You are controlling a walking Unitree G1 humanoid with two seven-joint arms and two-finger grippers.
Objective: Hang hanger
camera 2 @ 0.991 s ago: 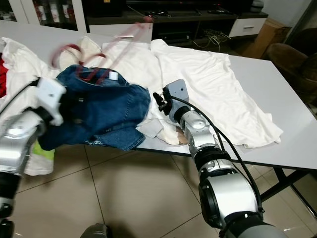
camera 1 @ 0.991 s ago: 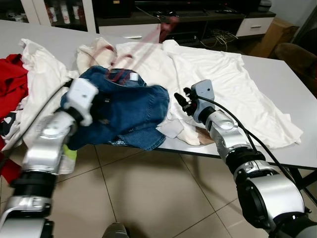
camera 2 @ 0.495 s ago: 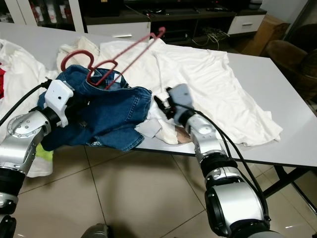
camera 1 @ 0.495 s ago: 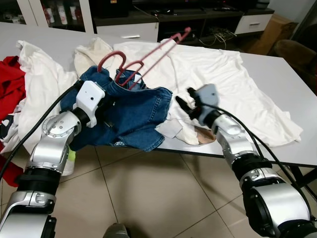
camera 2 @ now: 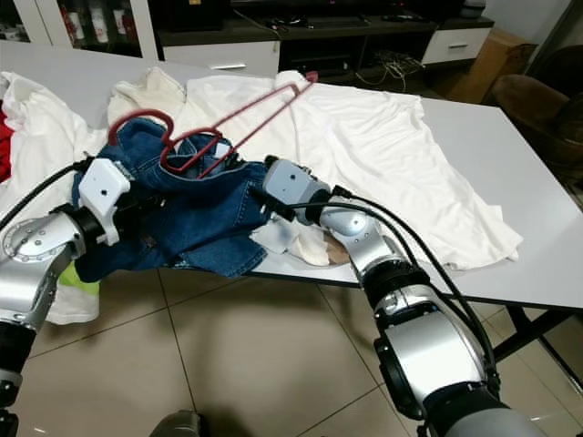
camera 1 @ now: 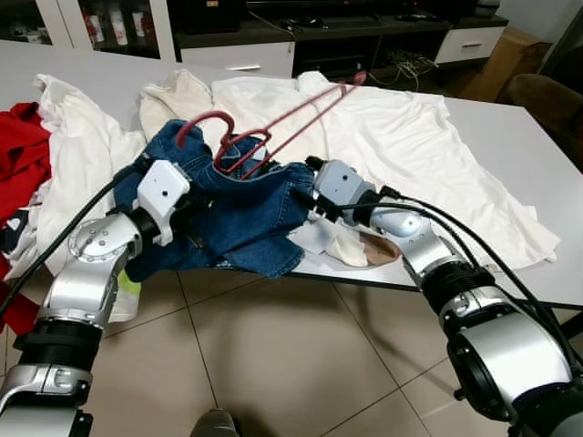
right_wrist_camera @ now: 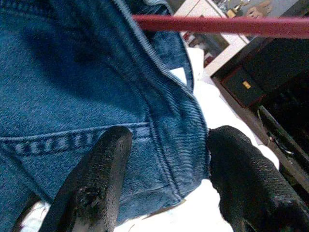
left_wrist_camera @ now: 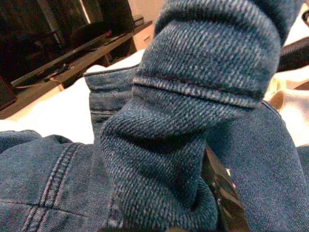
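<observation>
Since half a second ago my right gripper [camera 1: 305, 196] has swung across from beside the white cloth to the jeans [camera 1: 239, 211], and the hanger [camera 1: 273, 126] has dipped a little at its far end.

Right fingers [right_wrist_camera: 104, 181] stand spread, one each side of a denim fold with a stitched seam. They straddle the cloth but have not pinched it. A red bar of the hanger crosses above them in the right wrist view.

Left gripper [camera 1: 187, 211] is buried in the jeans near the table's front edge. Left wrist view: thick denim folds wrapped right over the fingers. Cannot tell whether those jaws are spread or closed.

Hanger: red, its hook [camera 2: 138, 123] curling up over the top of the jeans, its long arms angling up and away over the white shirt [camera 1: 410, 146]. Its lower loop sits tangled in the waistband.

Jeans lie heaped on the table [camera 1: 510, 127], part drooping off the front edge between my two arms. More white garments lie behind and to my left; a red garment [camera 1: 20, 150] is at the far left. A small white scrap [camera 1: 314, 238] and a tan piece [camera 1: 373, 250] sit under my right forearm. Tiled floor [camera 1: 264, 355] below.
</observation>
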